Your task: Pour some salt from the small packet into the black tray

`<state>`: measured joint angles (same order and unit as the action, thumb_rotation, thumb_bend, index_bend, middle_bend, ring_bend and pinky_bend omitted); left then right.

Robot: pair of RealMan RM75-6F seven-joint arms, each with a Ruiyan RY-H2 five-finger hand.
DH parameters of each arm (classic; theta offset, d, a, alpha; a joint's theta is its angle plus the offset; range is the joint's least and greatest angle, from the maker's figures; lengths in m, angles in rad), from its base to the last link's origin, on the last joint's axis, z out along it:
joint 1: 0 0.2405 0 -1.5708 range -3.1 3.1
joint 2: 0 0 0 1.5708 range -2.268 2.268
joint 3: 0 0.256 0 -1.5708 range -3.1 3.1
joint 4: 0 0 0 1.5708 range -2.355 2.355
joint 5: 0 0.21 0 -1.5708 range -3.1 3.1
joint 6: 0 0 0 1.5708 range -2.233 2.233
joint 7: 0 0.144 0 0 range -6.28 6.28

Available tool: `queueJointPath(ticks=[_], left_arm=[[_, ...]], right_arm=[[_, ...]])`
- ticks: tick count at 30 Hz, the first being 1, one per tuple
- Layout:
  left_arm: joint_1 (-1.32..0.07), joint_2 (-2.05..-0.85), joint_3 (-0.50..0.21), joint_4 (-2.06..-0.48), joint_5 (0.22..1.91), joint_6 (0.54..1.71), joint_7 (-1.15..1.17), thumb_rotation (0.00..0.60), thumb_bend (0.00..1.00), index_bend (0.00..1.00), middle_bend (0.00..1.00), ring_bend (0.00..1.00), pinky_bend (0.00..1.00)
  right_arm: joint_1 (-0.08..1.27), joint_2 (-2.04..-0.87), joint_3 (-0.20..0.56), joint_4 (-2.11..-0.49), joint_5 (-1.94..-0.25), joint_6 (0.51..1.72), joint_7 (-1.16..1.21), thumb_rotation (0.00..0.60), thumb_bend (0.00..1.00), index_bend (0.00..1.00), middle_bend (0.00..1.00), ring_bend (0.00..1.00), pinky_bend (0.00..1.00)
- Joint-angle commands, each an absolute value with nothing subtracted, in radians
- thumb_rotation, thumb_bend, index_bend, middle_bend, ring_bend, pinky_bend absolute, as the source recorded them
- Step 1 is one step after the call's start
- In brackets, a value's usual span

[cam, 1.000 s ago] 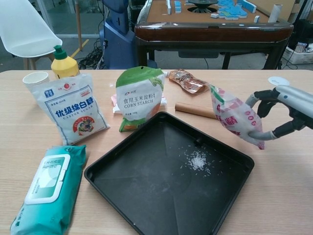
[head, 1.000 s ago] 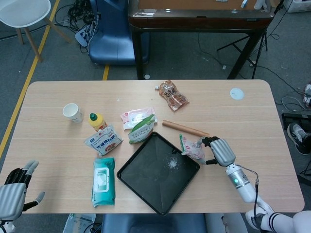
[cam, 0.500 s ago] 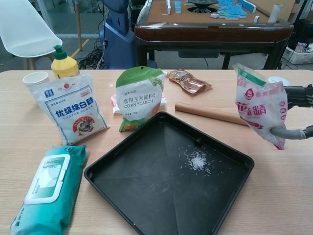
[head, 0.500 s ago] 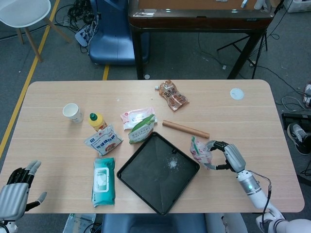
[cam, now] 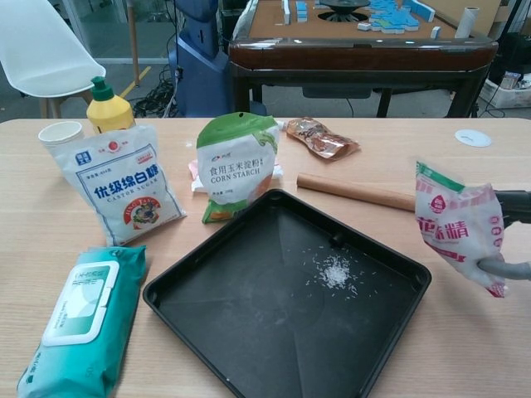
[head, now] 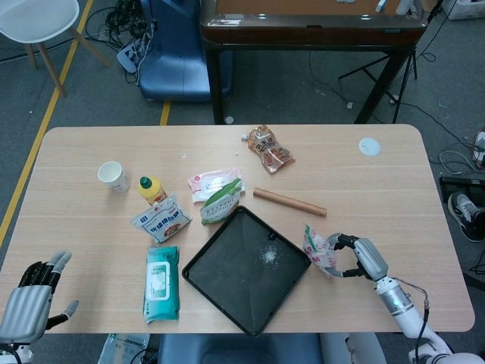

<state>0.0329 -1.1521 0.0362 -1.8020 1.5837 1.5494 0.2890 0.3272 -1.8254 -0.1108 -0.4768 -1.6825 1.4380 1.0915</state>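
Note:
My right hand (head: 362, 256) (cam: 513, 240) grips the small pink-and-white salt packet (head: 320, 250) (cam: 460, 224), holding it upright just right of the black tray (head: 227, 284) (cam: 224, 323). A small heap of white salt (head: 268, 256) (cam: 335, 272) lies in the tray near its right corner. At the table's near left corner my left hand (head: 30, 299) hangs open, holding nothing, and only the head view shows it.
Behind the tray lie a wooden rolling pin (head: 289, 202) (cam: 355, 190), a corn starch bag (cam: 236, 164), a sugar bag (cam: 118, 184), a yellow bottle (cam: 109, 108) and a paper cup (cam: 61, 133). A teal wipes pack (cam: 76, 317) lies left of the tray. A snack bag (cam: 322, 138) sits further back.
My right hand has pulled the salt packet back from over the tray's edge to the right and turned it upright. The left hand has barely shifted.

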Motion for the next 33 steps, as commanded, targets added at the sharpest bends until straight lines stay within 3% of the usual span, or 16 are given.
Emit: queueJointPath(ticks=[1, 15, 23, 33], left_arm=[[0.033, -1.153, 0.037, -1.804, 1.584, 1.549, 0.292, 0.6, 0.2, 0.1, 0.11, 0.15, 0.09], [0.036, -1.151, 0.04, -1.808, 1.578, 1.55, 0.296, 0.6, 0.2, 0.1, 0.11, 0.15, 0.09], [0.034, -1.148, 0.04, -1.814, 1.584, 1.549, 0.3, 0.6, 0.2, 0.1, 0.11, 0.15, 0.09], [0.034, -1.147, 0.044, -1.815, 1.586, 1.548, 0.299, 0.6, 0.2, 0.1, 0.11, 0.15, 0.09]], right_arm=[[0.334, -1.837, -0.114, -0.456, -1.683, 1.418, 1.096, 0.6, 0.44, 0.63, 0.53, 0.45, 0.43], [0.35, -1.906, -0.146, -0.353, -1.713, 1.38, 1.095, 0.6, 0.44, 0.63, 0.53, 0.42, 0.42], [0.343, -1.919, -0.156, -0.319, -1.721, 1.395, 1.107, 0.6, 0.44, 0.58, 0.42, 0.33, 0.31], [0.334, -1.914, -0.159, -0.317, -1.72, 1.402, 1.105, 0.6, 0.44, 0.55, 0.39, 0.29, 0.24]])
